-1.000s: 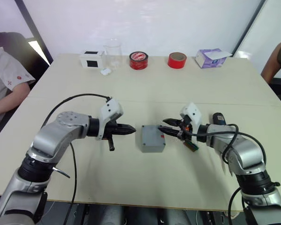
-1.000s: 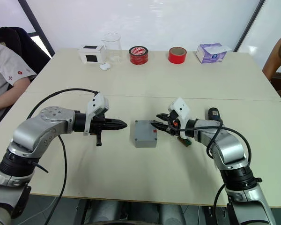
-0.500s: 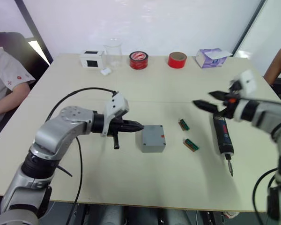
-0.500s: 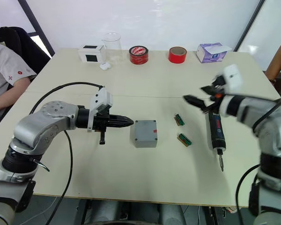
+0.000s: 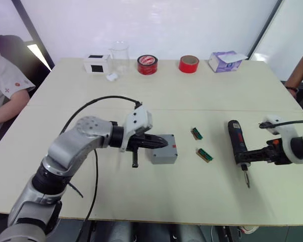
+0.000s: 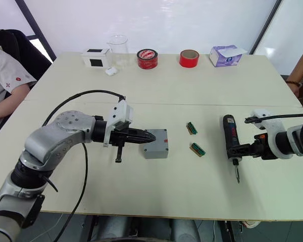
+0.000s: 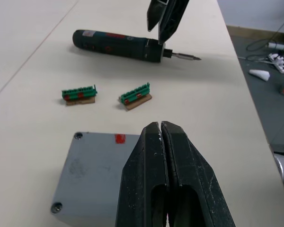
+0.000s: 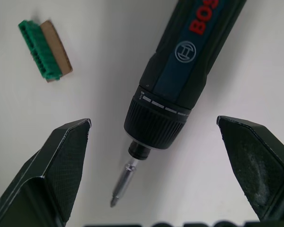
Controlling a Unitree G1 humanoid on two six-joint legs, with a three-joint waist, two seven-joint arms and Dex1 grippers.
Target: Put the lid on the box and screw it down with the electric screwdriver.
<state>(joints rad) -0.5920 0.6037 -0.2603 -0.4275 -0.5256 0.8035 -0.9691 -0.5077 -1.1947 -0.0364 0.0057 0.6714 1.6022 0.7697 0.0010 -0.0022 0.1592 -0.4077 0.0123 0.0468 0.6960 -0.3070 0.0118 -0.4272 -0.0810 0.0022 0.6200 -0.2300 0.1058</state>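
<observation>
A: Take the box (image 5: 164, 149) as the marker; what sits to its left?

B: The left gripper (image 5: 161, 143); its fingers (image 7: 154, 161) are pressed together with nothing between them, and their tips lie over the lid (image 7: 92, 170); whether they touch the metal I cannot tell. The lid sits flat on the box, a small red mark at its right edge; two of its corner screws show in the left wrist view, the other corners hidden behind the fingers or cut off.

A: And to the right of the box?

B: Two small green circuit boards (image 5: 197, 133) on the counter (image 5: 166, 101), one nearer the far edge; then, well apart from the box, the electric screwdriver (image 5: 237, 146) lying flat, bit pointing toward the near edge.

A: Any writing on it?

B: White symbol in a circle, and red letters "BOS"; the rest of the word is cut off.

A: The right gripper (image 6: 241, 150)?

B: Its fingers (image 8: 57, 161) are spread wide, one on each side of the screwdriver's collar and bit, not touching it.

A: Beyond the box, at the far edge?

B: A white box with a black square (image 5: 97, 63), a clear beaker (image 5: 120, 55), two red tape rolls (image 5: 147, 64), a purple tissue pack (image 5: 224, 61); print on them is too small to read.
</observation>
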